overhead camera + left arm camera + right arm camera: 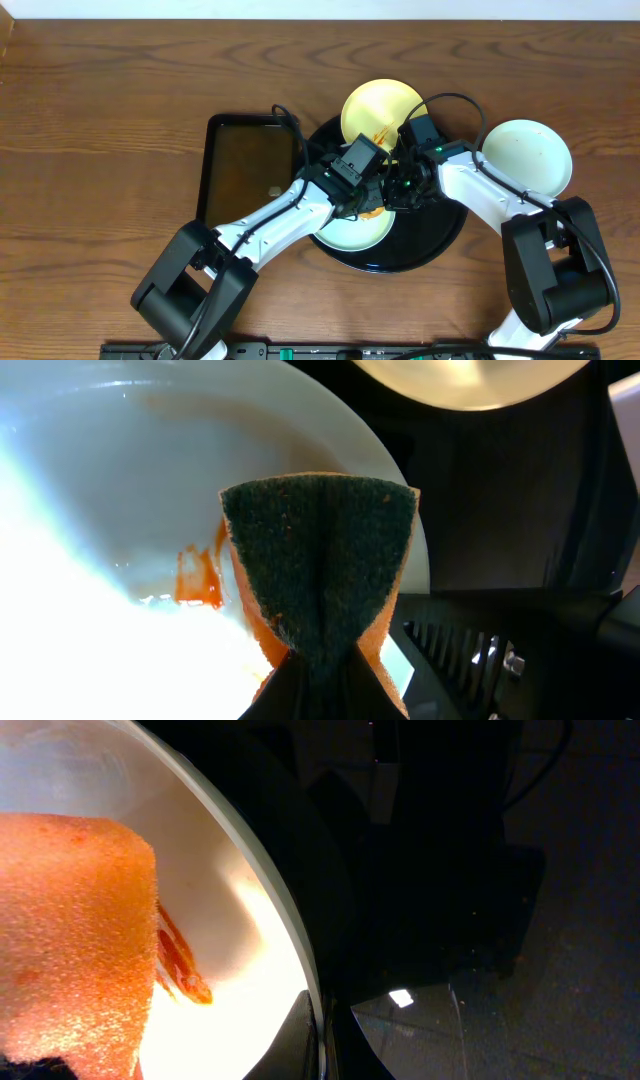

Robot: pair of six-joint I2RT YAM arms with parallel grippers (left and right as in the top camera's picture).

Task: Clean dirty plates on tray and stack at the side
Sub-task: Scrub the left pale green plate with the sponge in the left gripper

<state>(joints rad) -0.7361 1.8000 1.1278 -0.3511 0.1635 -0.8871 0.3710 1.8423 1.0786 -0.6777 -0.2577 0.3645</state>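
Observation:
A pale blue-white plate (pixel 345 235) with an orange-red sauce smear (pixel 200 575) lies on the round black tray (pixel 440 235). My left gripper (pixel 368 200) is shut on an orange sponge with a green scrub side (pixel 320 550), which presses on this plate (pixel 120 480) beside the smear. My right gripper (pixel 318 1020) is shut on the plate's rim (pixel 290 920) and also shows in the overhead view (pixel 398 190). The sponge (pixel 70 930) fills the left of the right wrist view. A pale yellow plate (pixel 383 108) rests at the tray's far rim. A second pale blue-white plate (pixel 525 155) sits on the table to the right.
A rectangular black tray (pixel 250 165) with brownish liquid lies left of the round tray. Both arms meet over the round tray's middle. The wooden table (pixel 100 110) extends to the left and back.

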